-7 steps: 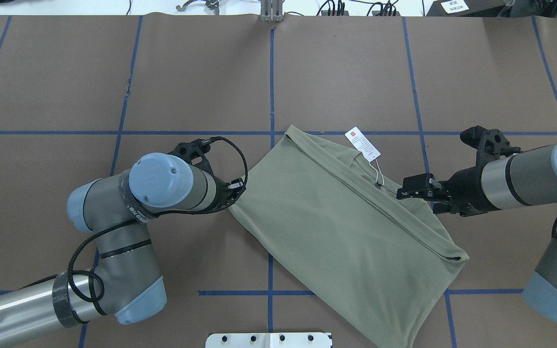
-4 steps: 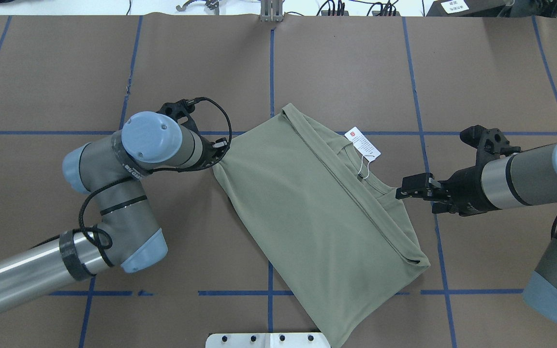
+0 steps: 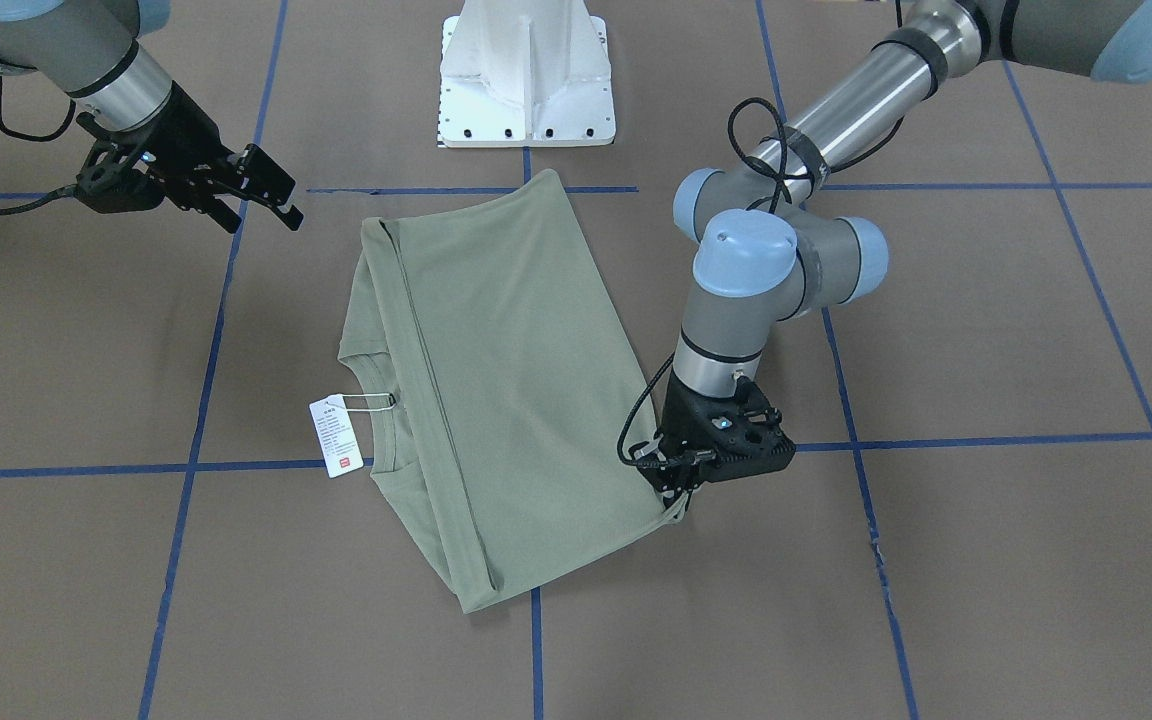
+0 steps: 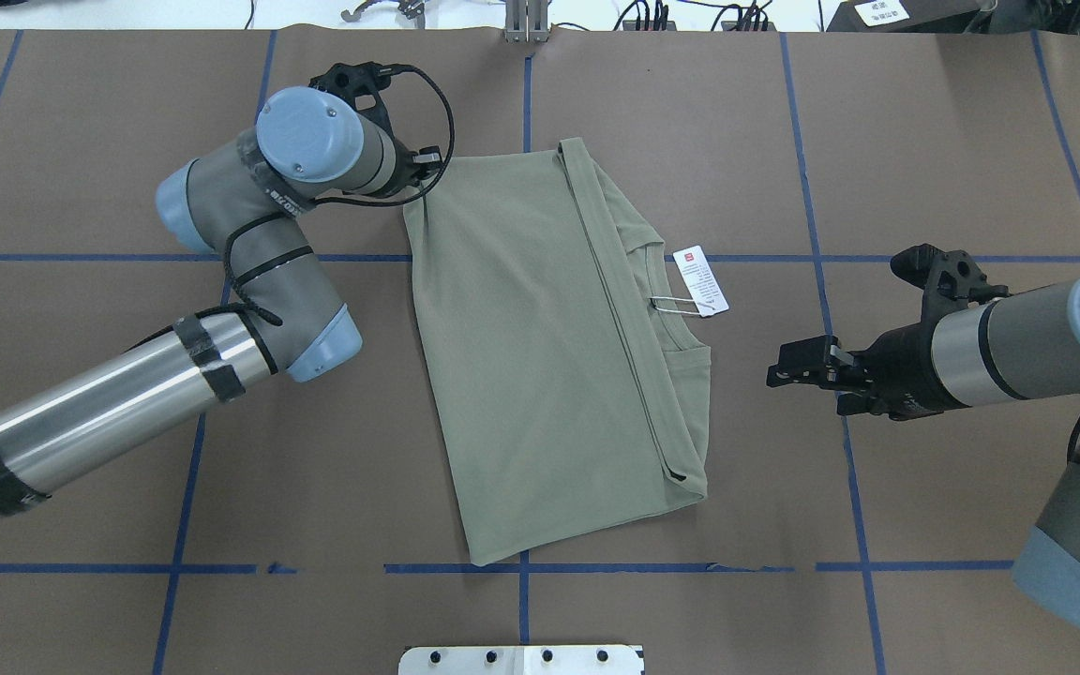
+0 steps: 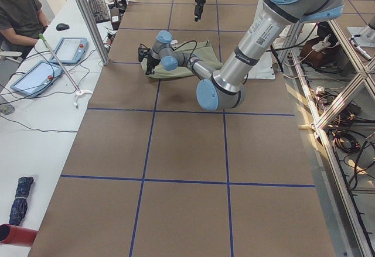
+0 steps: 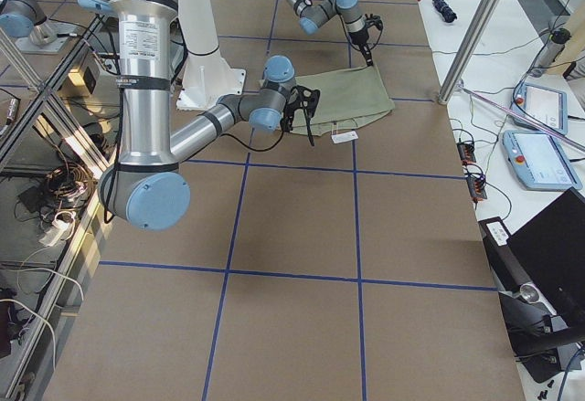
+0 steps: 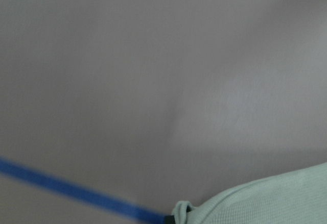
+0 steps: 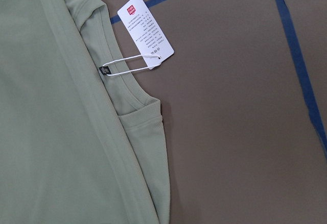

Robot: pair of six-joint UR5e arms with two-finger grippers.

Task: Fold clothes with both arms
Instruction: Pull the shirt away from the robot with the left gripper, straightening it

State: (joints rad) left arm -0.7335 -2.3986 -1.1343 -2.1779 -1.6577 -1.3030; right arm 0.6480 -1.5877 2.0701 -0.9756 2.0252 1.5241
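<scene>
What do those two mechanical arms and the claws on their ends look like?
The left arm and right arm are thick grey and silver metal tubes with rounded light-blue joint caps. Thin black cables loop along them, and black tape bands wrap the left one. The left gripper and right gripper are black two-fingered claws.

Blue tape lines [image 4: 527, 94] grid the brown surface [image 4: 671, 141]. A white pedestal base [image 3: 526, 75] stands at its robot-side edge; past the opposite edge lie a tablet [image 5: 71, 49] and a keyboard [image 5: 101, 10].

Left arm [image 4: 109, 403]: silver tube, grey links, light-blue joint caps, black cable bound with black tape. Right arm [image 4: 1018, 349]: same colours.
</scene>
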